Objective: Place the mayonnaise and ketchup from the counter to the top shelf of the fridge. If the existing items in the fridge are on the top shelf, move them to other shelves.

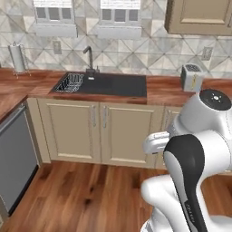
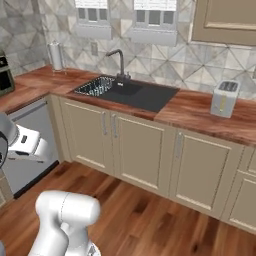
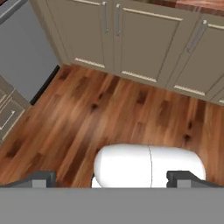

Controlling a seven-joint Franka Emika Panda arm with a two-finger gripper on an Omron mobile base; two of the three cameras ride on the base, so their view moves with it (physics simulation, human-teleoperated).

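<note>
With jaws spread wide and empty, the gripper [image 3: 112, 178] faces floor at frame bottom; no mayonnaise jar is in view.

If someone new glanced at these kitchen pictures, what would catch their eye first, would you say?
Probably the dark rectangular sink with its tall curved faucet, sunk into the reddish-brown wood-grain counter under the patterned tile wall. Next, the pale boxy toaster standing on that counter to the sink's right. In the hand view the open gripper points at the wooden floor.
</note>
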